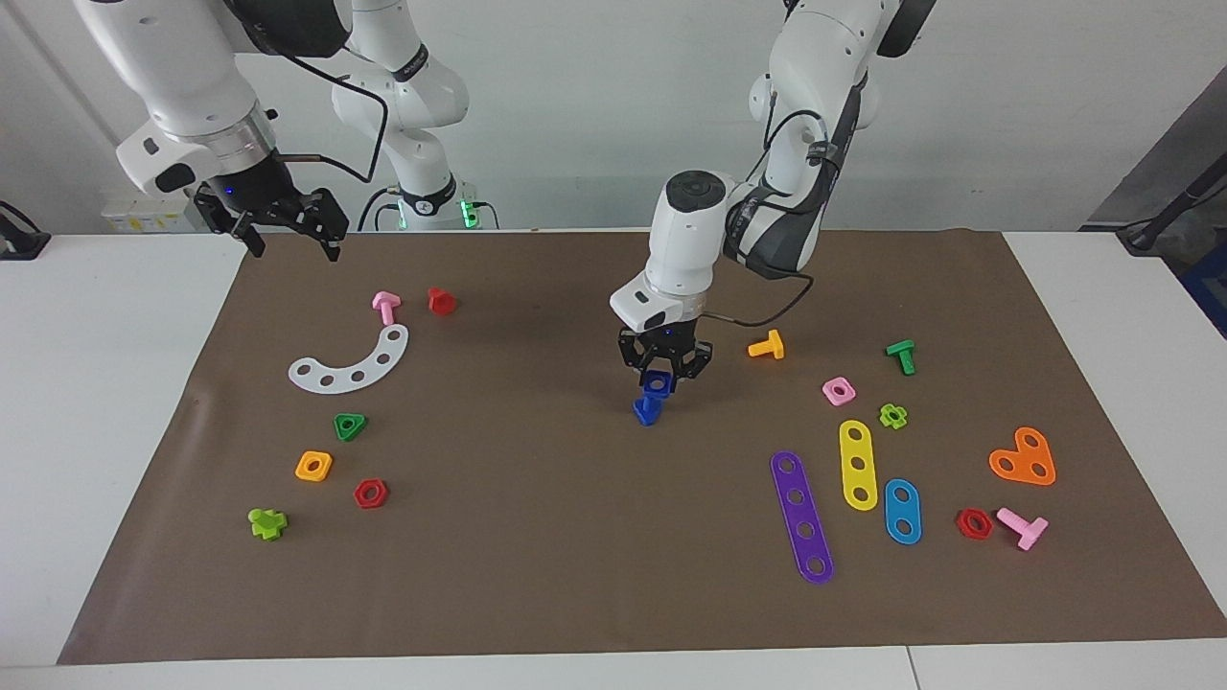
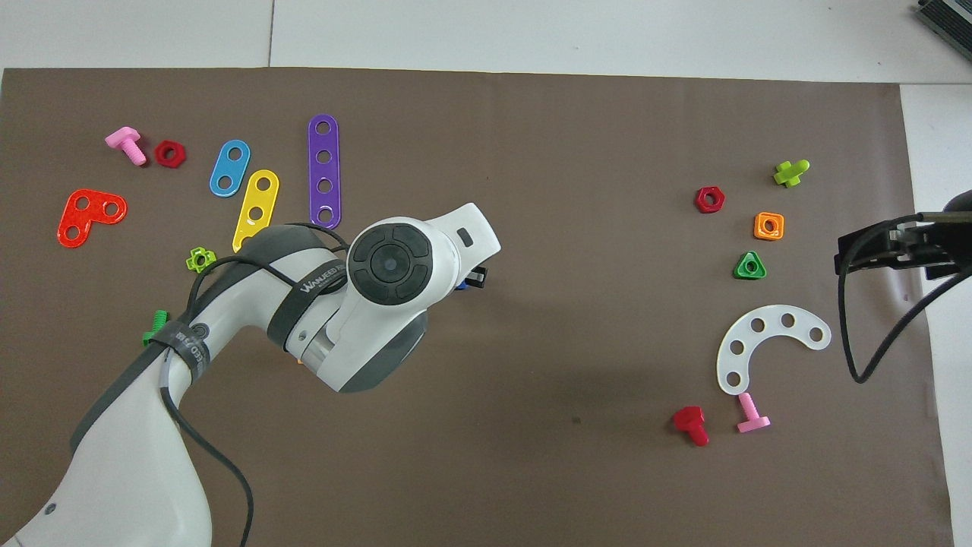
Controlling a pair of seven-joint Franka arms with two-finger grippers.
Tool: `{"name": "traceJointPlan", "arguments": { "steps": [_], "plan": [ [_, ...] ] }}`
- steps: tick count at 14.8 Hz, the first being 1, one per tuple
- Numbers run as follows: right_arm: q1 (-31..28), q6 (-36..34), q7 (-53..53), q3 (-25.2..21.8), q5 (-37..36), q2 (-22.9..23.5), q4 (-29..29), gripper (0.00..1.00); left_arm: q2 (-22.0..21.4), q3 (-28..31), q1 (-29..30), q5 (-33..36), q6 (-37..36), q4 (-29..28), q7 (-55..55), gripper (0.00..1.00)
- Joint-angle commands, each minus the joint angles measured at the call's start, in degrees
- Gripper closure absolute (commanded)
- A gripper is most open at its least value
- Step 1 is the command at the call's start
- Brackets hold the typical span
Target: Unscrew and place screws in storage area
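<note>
- Facing view: high camera across the table, looking toward the robots.
- Overhead view: camera above the robots' end, looking steeply down.
- Shared: brown mat [image 1: 537, 537] [image 2: 577, 121], half a turn apart.
</note>
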Motion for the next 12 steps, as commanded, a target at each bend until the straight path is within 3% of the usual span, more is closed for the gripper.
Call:
{"name": "traceJointPlan", "arguments": {
  "steps": [1, 7, 9, 12],
  "plan": [
    [-0.02, 1.0, -1.01, 0.04, 0.0, -1.49, -1.85, 0.0, -2.19, 0.51, 2.1, 0.74, -3.04, -1.32, -0.55, 0.7],
    [0.24, 0.82, -1.1, 0.13, 0.0, -1.49, -1.76, 0.0, -2.9, 0.78, 9.05, 0.57, -2.01, -4.3, 0.5, 0.72],
    [1.37, 1.43, -1.18, 0.22, 1.48, -1.67, -2.55, 0.0, -3.86, 2.52, 9.76, 0.13, 2.98, -7.89, 0.59, 0.72],
    [5.93, 9.05, 0.74, 0.22, 2.99, -1.93, -5.01, 0.0, -5.44, 6.13, 9.67, -0.93, 9.58, -13.87, 1.73, 0.71]
  ]
}}
